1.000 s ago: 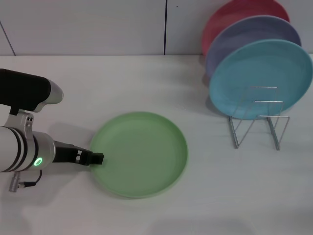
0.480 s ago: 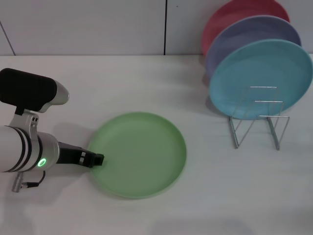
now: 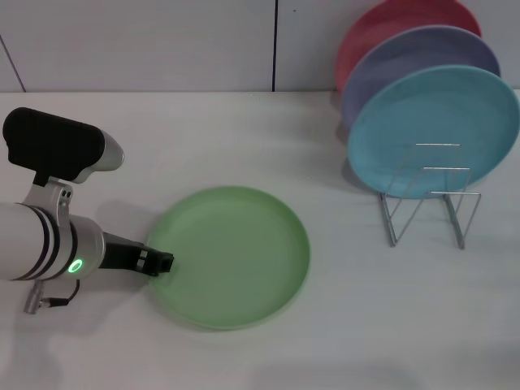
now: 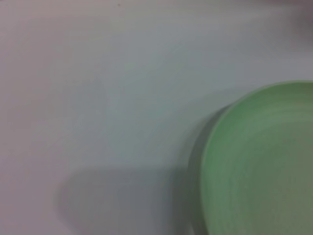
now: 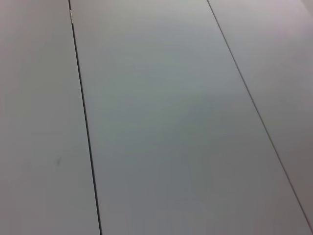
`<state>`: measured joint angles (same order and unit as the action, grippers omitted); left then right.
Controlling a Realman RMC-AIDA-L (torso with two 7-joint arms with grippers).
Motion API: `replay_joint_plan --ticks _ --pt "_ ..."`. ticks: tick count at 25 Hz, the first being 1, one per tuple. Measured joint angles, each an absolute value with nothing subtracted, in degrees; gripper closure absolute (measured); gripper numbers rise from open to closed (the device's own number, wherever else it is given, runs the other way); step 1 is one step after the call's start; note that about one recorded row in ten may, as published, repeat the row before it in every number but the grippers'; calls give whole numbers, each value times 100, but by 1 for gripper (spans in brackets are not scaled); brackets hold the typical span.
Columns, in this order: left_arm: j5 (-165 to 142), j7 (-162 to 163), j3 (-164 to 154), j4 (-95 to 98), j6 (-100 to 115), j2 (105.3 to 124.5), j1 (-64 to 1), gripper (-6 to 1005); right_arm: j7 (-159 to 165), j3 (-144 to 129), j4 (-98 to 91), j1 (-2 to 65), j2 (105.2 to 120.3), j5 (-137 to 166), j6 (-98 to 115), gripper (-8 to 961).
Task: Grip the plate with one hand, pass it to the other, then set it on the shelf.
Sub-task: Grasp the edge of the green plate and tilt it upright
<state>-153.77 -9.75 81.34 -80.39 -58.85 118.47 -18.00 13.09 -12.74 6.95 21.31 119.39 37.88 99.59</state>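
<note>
The light-green plate (image 3: pixel 231 256) lies flat on the white table in the head view. My left gripper (image 3: pixel 165 262) reaches in from the left and is closing on the plate's left rim, low at table height. The left wrist view shows the plate's rim (image 4: pixel 259 161) close by, with a shadow beside it. The silver wire shelf (image 3: pixel 445 169) stands at the right, a little behind the plate, with its front slot free. My right gripper is out of view; its wrist view shows only grey panels.
A turquoise plate (image 3: pixel 435 114), a lavender plate (image 3: pixel 406 57) and a red plate (image 3: pixel 390 20) stand upright in the shelf, one behind the other. The wall runs along the table's back edge. Bare table lies between the green plate and the shelf.
My left arm's black upper casing has swung up and to the right. The gripper has stayed at the plate's left rim, and the plate has shifted slightly to the left.
</note>
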Motion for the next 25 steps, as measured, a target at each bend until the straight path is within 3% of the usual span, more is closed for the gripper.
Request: replay_joint_plan --ticks 25 --pt "-15366 -975 8142 -8000 -5960 11847 -1930 651 1309 -1274 659 2163 11926 3787 9963 133"
